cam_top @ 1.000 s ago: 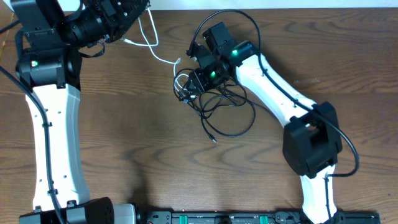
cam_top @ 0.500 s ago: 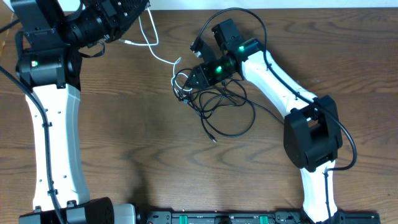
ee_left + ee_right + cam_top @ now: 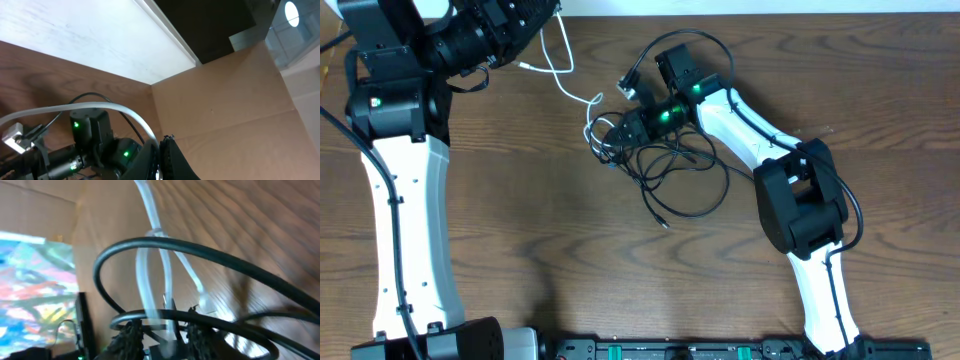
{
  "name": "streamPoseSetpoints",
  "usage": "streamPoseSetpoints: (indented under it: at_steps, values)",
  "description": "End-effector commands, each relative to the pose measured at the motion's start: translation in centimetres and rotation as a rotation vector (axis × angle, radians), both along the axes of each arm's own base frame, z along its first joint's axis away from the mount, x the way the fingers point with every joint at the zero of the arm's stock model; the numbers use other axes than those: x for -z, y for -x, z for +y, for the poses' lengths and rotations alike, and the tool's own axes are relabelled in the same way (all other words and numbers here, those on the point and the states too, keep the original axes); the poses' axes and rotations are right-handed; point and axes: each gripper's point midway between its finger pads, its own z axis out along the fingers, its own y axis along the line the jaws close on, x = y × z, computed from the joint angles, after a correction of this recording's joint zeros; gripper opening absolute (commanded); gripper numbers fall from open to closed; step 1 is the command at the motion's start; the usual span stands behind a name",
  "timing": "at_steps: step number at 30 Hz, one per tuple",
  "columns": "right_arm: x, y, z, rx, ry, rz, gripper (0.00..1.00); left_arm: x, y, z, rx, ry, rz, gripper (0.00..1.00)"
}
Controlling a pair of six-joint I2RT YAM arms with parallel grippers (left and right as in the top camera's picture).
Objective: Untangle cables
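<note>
Left tool (image 3: 160, 152): up at the far left corner of the counter (image 3: 520, 220). Its fingers are pressed together and the white cable (image 3: 100, 105) arcs straight into their tips, so I judge it pinched there.
White cable: it leaves the left tool, wanders down and rightward over the dark wood, and its far end goes into the knot. Its long axis runs from upper left to lower right.
Black cables (image 3: 660, 160): bunched in loops at the centre, to the right of the white cable's free stretch. One wide loop sags toward the near edge, and a loose plug end (image 3: 665, 226) lies just below the bunch.
Right tool (image 3: 162, 330): pushed into the left edge of the bunch, where white meets black. Its fingers stand a little apart, with the white cable running down between them and a black strand lying across their tips. Whether they nip either cord cannot be told.
Relation that matters: the knot lies right at the right tool and well apart from the left tool, joined to it only by the white cable. The right arm is the nearer one. Parting the cords looks to call for a pull along that line, with the tools drawing away from each other.
Overhead only: the whole lie of the cables and both arms.
Left wrist only: the white cable entering the pressed-together tips, and a cardboard wall (image 3: 225, 100) beyond the counter.
Right wrist only: the crossing of white and black at the fingers, close and blurred.
</note>
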Motion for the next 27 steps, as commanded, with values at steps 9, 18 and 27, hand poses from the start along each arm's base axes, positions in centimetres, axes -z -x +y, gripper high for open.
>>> streamPoseSetpoints:
  at_steps: [9,18,27]
  values:
    - [-5.4,-0.5,-2.6,0.033,-0.119,0.103,0.01,-0.6,-0.1,0.5,-0.029,-0.035,-0.048,0.08]
    - [-12.9,-1.8,-8.1,0.169,-0.021,-0.120,0.01,-0.5,-0.5,0.9,-0.064,-0.049,-0.048,0.08]
    - [-22.9,-0.8,-13.3,0.302,-0.032,-0.343,0.01,-0.4,-0.6,1.0,-0.065,-0.071,-0.071,0.08]
